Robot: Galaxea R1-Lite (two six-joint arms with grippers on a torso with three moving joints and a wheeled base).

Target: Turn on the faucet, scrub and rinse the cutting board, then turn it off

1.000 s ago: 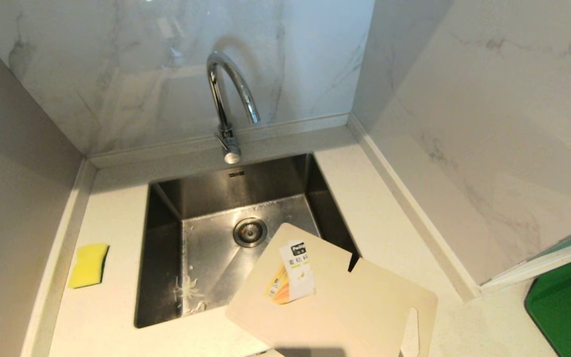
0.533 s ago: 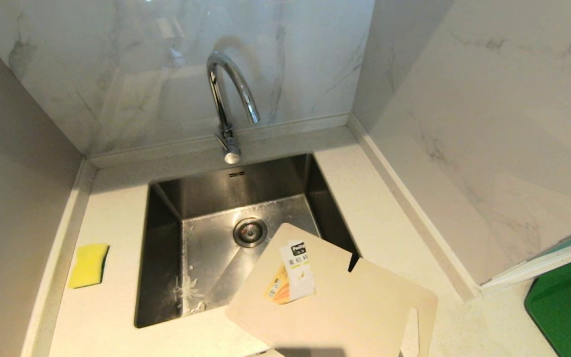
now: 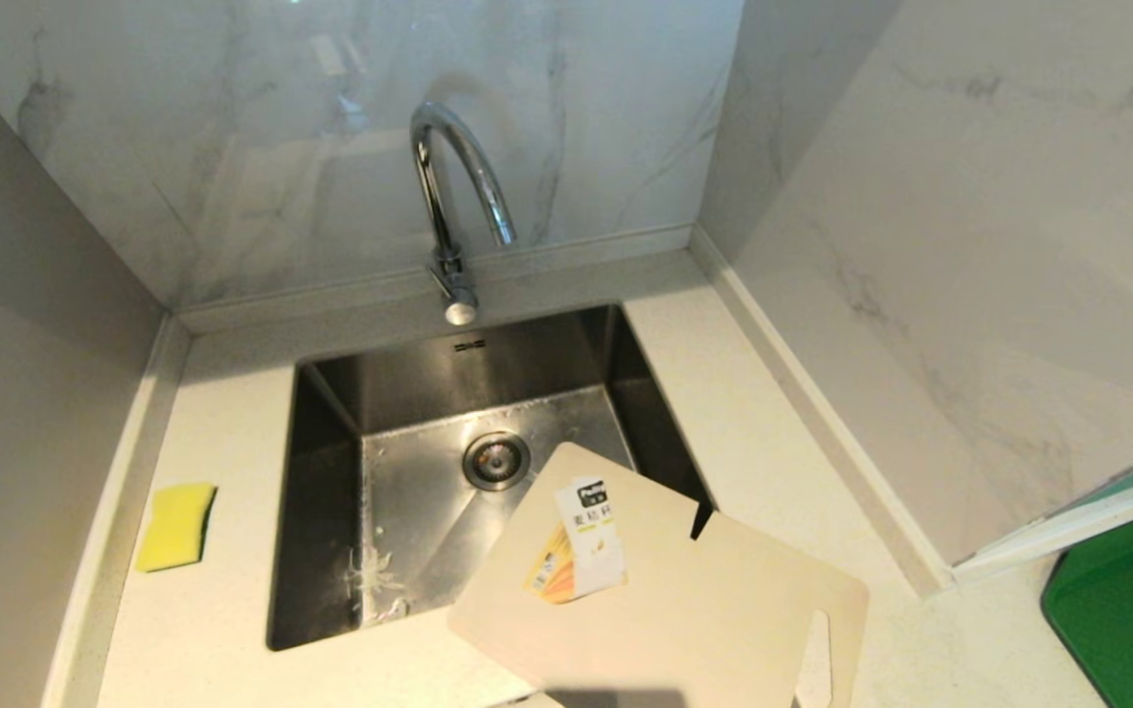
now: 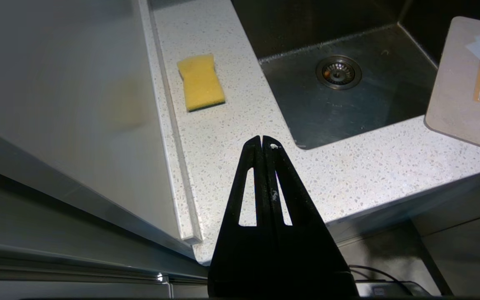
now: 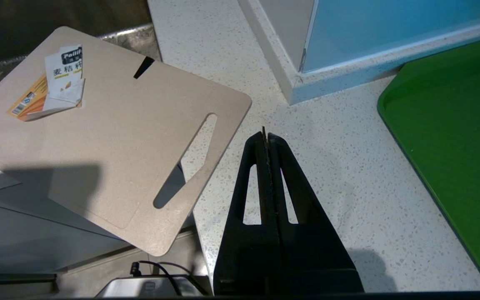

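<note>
Grippers (image 4: pixel 262 141) (image 5: pixel 267 137) closed, low before counter (image 4: pixel 348 175)

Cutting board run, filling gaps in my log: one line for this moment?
phase: not started | faucet: no water | cutting board: overhanging sink corner | left pincer: shut, empty | right pincer: shut, empty

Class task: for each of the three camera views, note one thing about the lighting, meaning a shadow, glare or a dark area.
Head view: window glare on the marble wall behind the faucet. Left wrist view: the sink back wall is nearly black. Right wrist view: a soft dark shadow crosses the cutting board; the right gripper shows as a silhouette.
</note>
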